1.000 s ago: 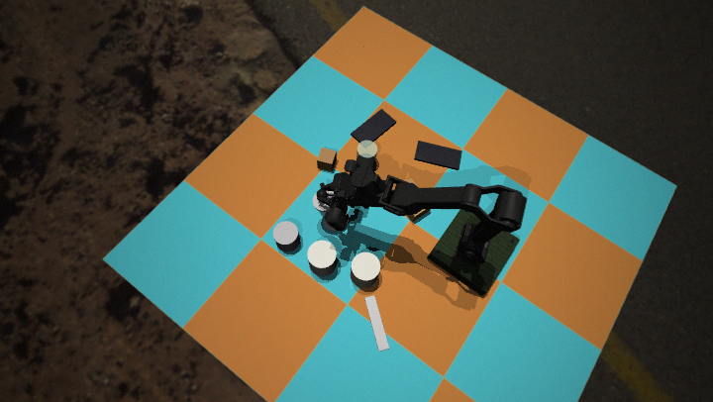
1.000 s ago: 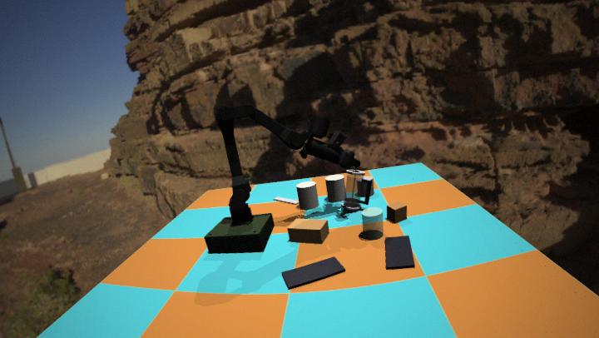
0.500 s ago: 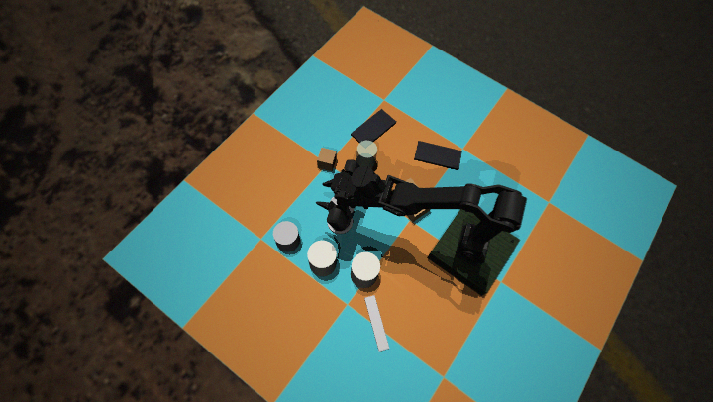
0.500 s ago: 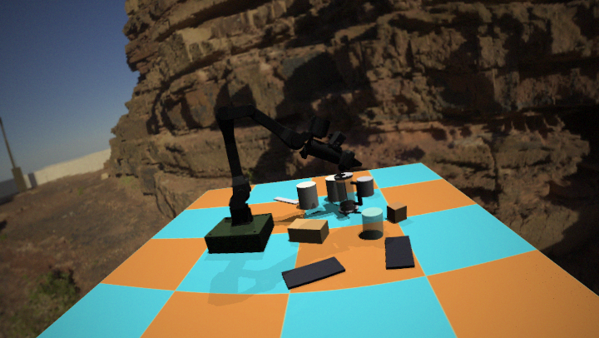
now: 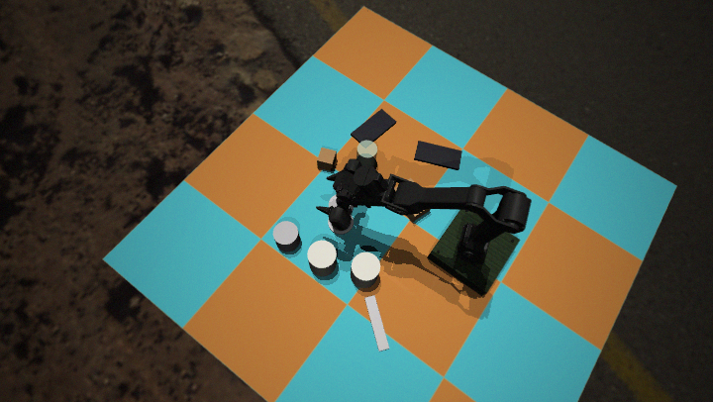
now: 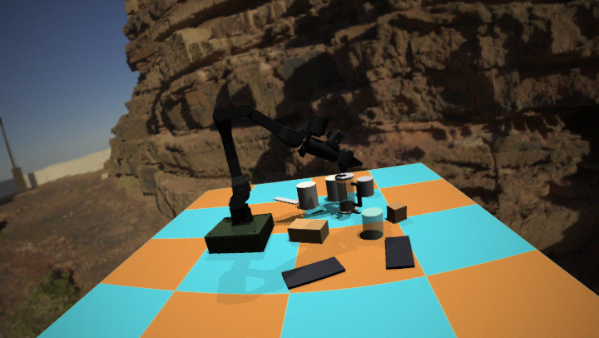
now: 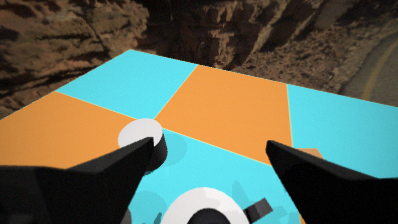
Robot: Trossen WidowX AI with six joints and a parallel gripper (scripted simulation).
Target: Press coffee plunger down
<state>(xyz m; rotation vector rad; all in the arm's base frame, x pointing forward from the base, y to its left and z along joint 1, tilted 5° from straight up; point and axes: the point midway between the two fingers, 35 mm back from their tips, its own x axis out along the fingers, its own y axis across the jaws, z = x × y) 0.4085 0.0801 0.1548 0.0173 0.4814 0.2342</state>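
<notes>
The coffee press point(image 5: 333, 201) point(image 6: 347, 189) stands upright, a clear glass body with a pale lid point(image 7: 184, 205) and a dark handle point(image 6: 359, 197) point(image 7: 260, 210). The plunger's black knob point(image 7: 209, 218) shows at the bottom edge of the wrist view, over the middle of the lid. No long stretch of rod shows between knob and lid. My gripper point(image 5: 323, 193) point(image 6: 357, 162) point(image 7: 210, 143) is wide open and empty, tilted downward just above the press. The fingers spread to either side of the knob in the wrist view. The arm hides part of the press in the top view.
A grey-topped cylinder point(image 5: 285, 233) point(image 6: 364, 187) point(image 7: 140, 132) and two white-topped cylinders point(image 5: 322, 253) point(image 5: 365, 265) stand near the press. A glass cylinder point(image 5: 366, 149) point(image 6: 372, 222), small brown block point(image 5: 327, 156) point(image 6: 396, 212), tan block point(image 6: 308, 231), white bar point(image 5: 376, 324) and dark slabs point(image 5: 373, 126) point(image 5: 438, 154) lie around.
</notes>
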